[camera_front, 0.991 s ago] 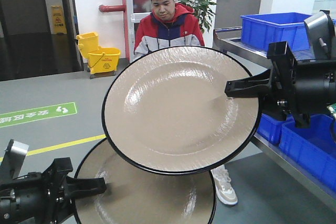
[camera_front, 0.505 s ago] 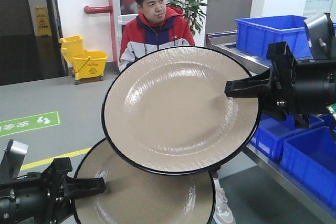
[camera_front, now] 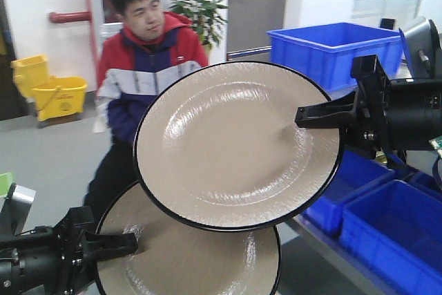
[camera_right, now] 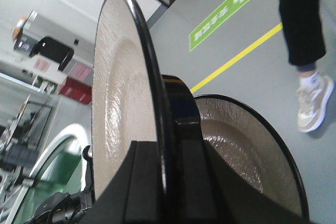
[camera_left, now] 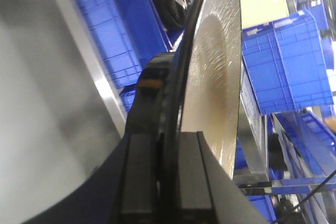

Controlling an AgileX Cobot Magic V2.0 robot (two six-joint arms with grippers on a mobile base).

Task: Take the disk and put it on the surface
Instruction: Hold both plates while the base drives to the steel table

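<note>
While pinching the lower disk (camera_front: pixel 193 264) by its left rim in the left end effector (camera_front: pixel 130 245), clamping the upper disk (camera_front: pixel 235 143) by its right rim in the right end effector (camera_front: pixel 307 117), holding both aloft and tilted; seeing a steel bench surface at the right.

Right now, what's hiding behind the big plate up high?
Behind the big plate, a second plate peeks out below, its top edge covered. A man in a red jacket is back there too, partly hidden.
</note>
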